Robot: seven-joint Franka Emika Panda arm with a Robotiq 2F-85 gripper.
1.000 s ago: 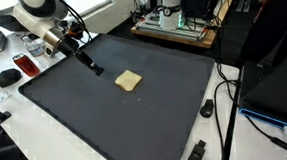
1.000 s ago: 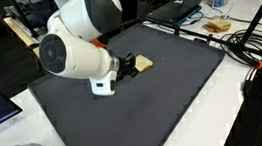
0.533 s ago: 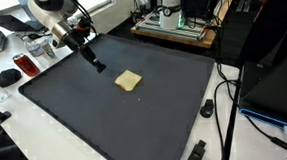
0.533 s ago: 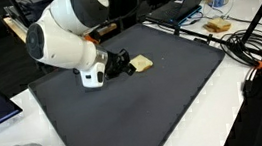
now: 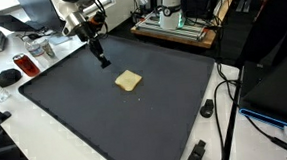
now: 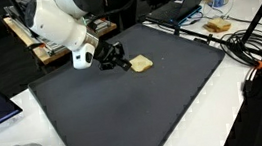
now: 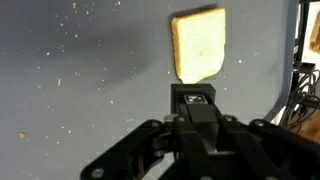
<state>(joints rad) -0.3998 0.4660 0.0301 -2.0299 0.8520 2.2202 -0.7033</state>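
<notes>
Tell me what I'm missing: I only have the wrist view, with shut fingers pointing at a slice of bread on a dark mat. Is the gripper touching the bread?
Observer: No. In an exterior view the gripper is apart from the bread slice, with a strip of bare mat between them.
Operator: Where on the mat does the bread lie?
Observer: Near the middle, as both exterior views show.
Operator: Is there anything beside the mat?
Observer: Yes, black cables run over the white table along one edge of it.
</notes>
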